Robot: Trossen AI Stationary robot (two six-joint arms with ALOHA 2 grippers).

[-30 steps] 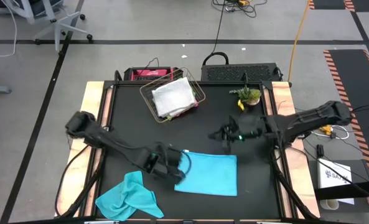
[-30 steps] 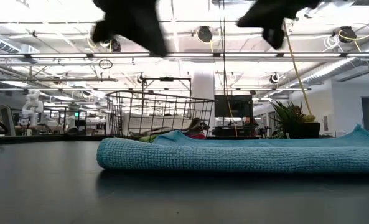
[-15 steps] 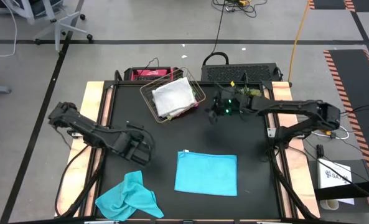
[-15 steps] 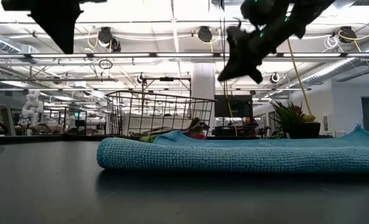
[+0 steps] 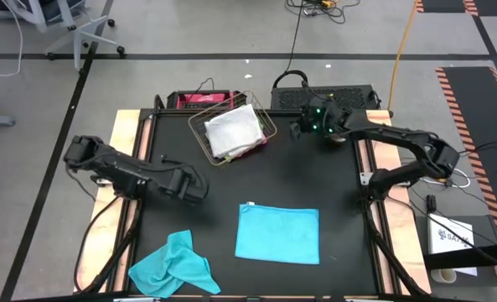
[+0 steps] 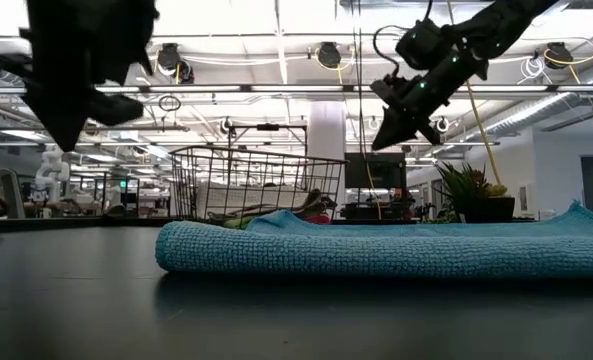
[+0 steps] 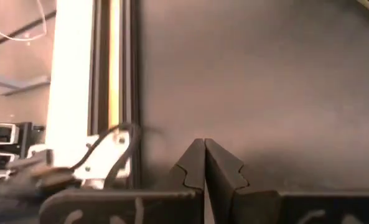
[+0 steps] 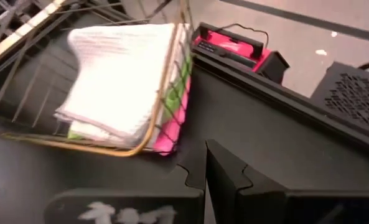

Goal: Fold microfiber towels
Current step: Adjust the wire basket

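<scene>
folded blue towel (image 5: 278,234) centre-bottom: soft, light, limp; pinch a corner. left hand (image 5: 196,186) and right hand (image 5: 297,132) both closed, empty.

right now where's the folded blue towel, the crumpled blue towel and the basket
folded blue towel (image 5: 278,234), high view, centre of its top face
crumpled blue towel (image 5: 173,267), high view, middle of the bunched cloth
basket (image 5: 200,140), high view, left wire rim

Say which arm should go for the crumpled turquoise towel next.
Left. The left gripper hovers shut over the table's left half, nearer the crumpled towel at the near-left corner. The right gripper, also shut, is at the far side beside the basket, with the folded towel between.
</scene>
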